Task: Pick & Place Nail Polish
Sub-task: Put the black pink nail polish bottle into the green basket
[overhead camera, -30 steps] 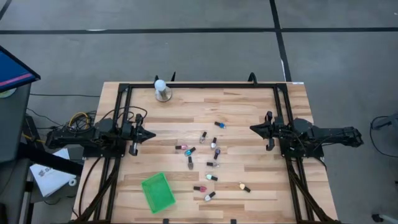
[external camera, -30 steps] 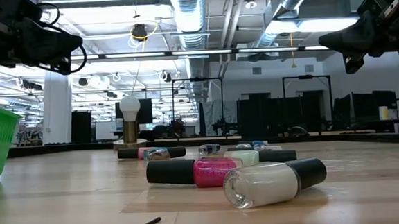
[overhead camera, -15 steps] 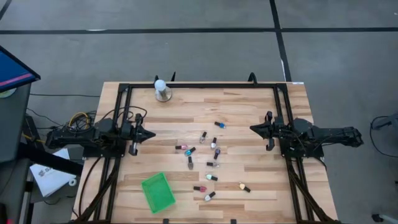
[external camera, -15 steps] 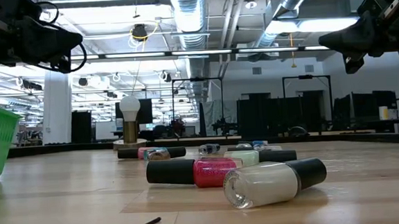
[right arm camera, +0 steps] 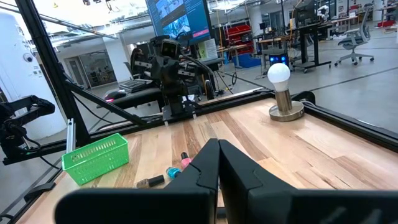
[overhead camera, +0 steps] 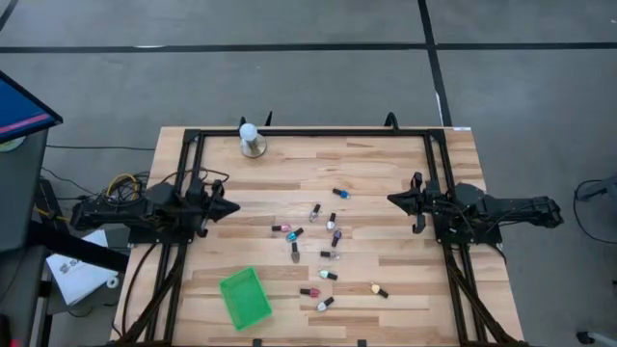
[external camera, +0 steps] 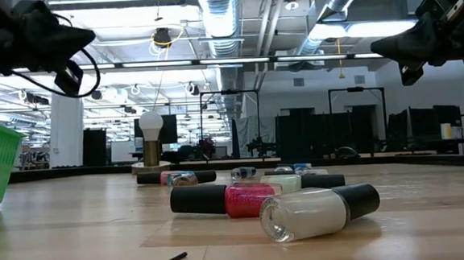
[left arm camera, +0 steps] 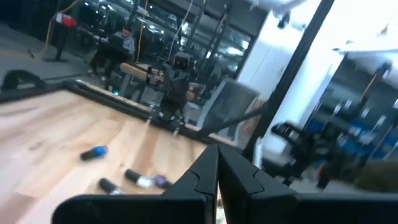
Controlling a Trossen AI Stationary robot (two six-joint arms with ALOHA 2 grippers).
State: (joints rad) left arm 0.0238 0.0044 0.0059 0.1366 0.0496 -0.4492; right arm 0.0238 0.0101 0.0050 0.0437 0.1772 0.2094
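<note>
About a dozen tiny nail polish bottles (overhead camera: 323, 246) with dark caps lie on their sides, scattered over the middle of the wooden table. In the low view, a pink one (external camera: 228, 200) and a white one (external camera: 318, 211) are nearest. My left gripper (overhead camera: 234, 208) is shut and empty, held above the table to the left of the bottles. My right gripper (overhead camera: 390, 200) is shut and empty, above the table to their right. Their shut fingertips show in the left wrist view (left arm camera: 217, 157) and the right wrist view (right arm camera: 219, 149).
A green basket (overhead camera: 245, 297) stands near the front edge, left of centre. A white ball-topped round stand (overhead camera: 252, 141) stands at the far edge. A black frame (overhead camera: 318, 133) borders the table. A person (left arm camera: 124, 40) sits in the room beyond the table.
My left gripper has rolled about its own long axis while staying at about the same place above the table. Its fingers have stayed shut. The bottles have not moved.
</note>
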